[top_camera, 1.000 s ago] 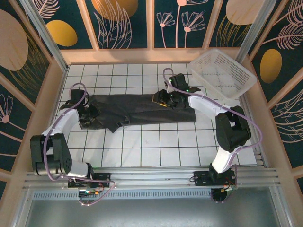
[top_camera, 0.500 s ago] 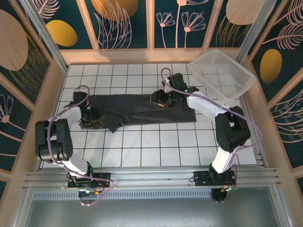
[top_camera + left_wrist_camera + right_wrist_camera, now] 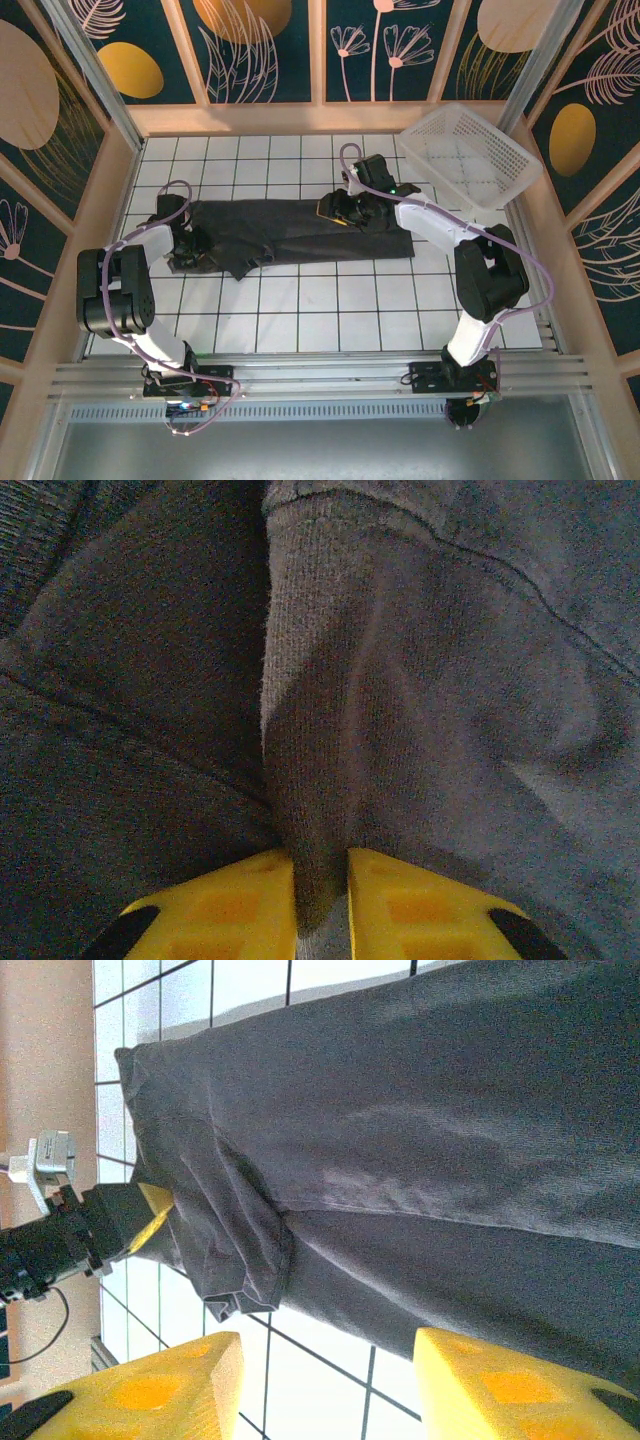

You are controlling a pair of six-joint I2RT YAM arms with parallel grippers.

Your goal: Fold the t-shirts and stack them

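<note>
Tiles of the white table nearest, bare between the two arm bases. Further in, on the left side: left gripper, low over the rumpled left end of the t-shirt. Pinches a raised ridge of dark cloth between yellow fingers, nearly closed, the fabric filling the narrow gap. T-shirt spread flat across the middle of the table, long side running left to right, smooth toward the right, bunched at the left, with a small flap poking out toward the near side. Past the middle, at the far edge of the cloth: right gripper, yellow fingers well apart, nothing clasped between them, dark fabric and tile lines visible through the gap. Farthest off, in the far right corner: white lattice basket, set at an angle, apart from the t-shirt.
</note>
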